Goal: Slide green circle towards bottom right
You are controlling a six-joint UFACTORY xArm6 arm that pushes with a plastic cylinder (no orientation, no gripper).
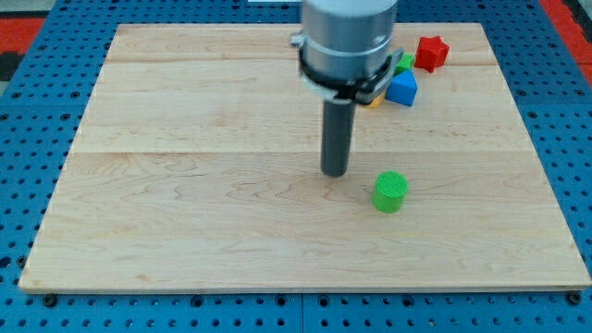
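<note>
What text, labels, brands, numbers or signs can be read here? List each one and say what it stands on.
None: no readable text shows in the camera view.
The wooden board, the green circle, the red block, the blue block and the arm's grey housing all look unmarked.
My tip sits just to the view's left of the green circle and bears no marking.

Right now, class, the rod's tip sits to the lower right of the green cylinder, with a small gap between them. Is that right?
Not quite. The camera view shows my tip to the upper left of the green cylinder, not the lower right. The small gap between them is correct.
</note>
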